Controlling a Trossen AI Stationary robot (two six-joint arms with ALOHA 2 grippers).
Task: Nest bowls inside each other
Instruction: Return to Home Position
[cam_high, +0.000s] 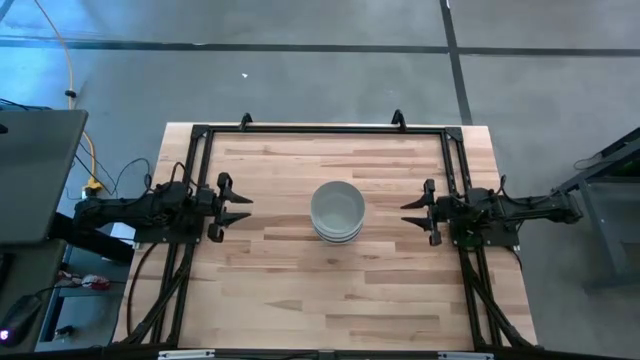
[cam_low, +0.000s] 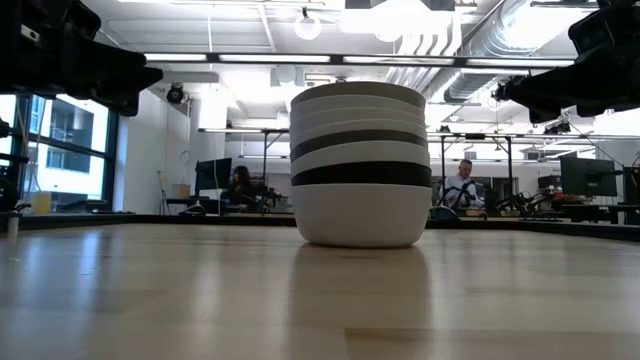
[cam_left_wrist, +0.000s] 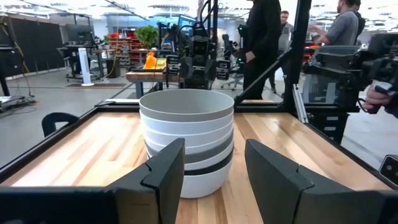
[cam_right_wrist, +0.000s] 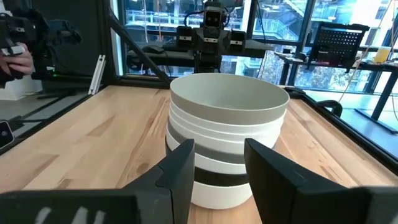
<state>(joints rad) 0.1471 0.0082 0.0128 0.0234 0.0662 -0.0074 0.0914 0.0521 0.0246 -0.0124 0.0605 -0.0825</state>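
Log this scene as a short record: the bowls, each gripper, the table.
bowls: one nested stack, upright
stack position: centre of the wooden table
top bowl: grey
bottom bowl: white
black bowl: just above the bottom bowl, only its rim band showing
left gripper: open, empty, left of the stack, apart from it
right gripper: open, empty, right of the stack, apart from it

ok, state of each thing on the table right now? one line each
bowl stack: nested in one upright pile, mid-table, neither gripper touching it.
top bowl: grey, empty.
left gripper: open, empty, left of the stack, clear of it.
right gripper: open, empty, right of the stack, clear of it.
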